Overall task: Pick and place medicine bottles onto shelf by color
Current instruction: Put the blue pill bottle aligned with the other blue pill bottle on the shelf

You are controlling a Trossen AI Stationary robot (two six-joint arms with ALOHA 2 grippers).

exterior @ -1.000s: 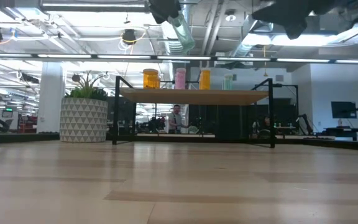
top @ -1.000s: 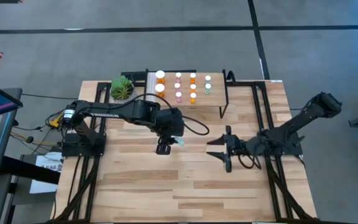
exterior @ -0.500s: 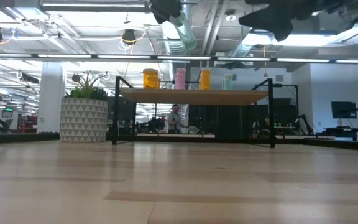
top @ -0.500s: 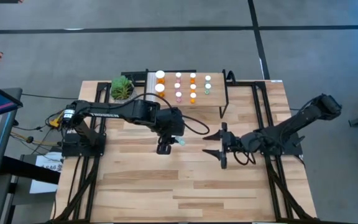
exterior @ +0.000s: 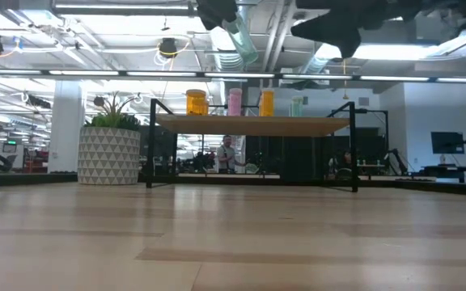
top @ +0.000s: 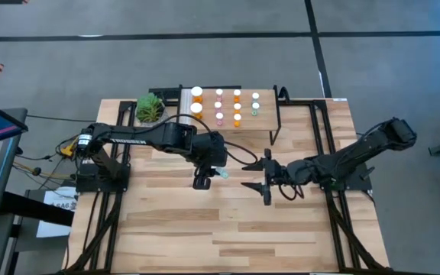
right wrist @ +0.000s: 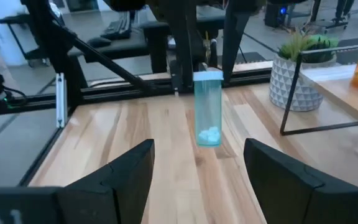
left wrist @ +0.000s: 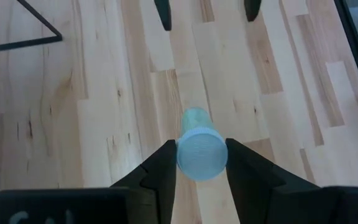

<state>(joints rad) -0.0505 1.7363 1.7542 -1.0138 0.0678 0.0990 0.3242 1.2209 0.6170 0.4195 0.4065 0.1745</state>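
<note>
A teal medicine bottle [right wrist: 208, 109] with a light cap hangs above the middle of the table, with my left gripper [left wrist: 200, 163] shut on it. A few white pills lie at its bottom. My right gripper [top: 258, 180] stands open just to the bottle's right, level and pointing at it, clear of it. The shelf [top: 266, 114] at the far edge carries several bottles in rows: orange [top: 196, 93], pink [top: 219, 117], orange [top: 237, 120] and teal [top: 255, 109]. My left gripper pinches the bottle's cap end [left wrist: 201, 155] between its two fingers [left wrist: 165, 163], one on each side. The fingers slant down from the table's left. The bottle [exterior: 239, 40] hangs below them, tilted, lifted well clear of the table.
A potted plant [top: 150, 107] stands at the shelf's left end. Black frame rails [top: 323, 145] run along the table's right side. Bare plank tabletop [top: 228, 229] lies toward the near edge. A person [exterior: 230, 153] shows far off in the room behind.
My right gripper has moved toward the table's left, closer to the hanging teal bottle, staying level. My left gripper and the bottle have kept still.
</note>
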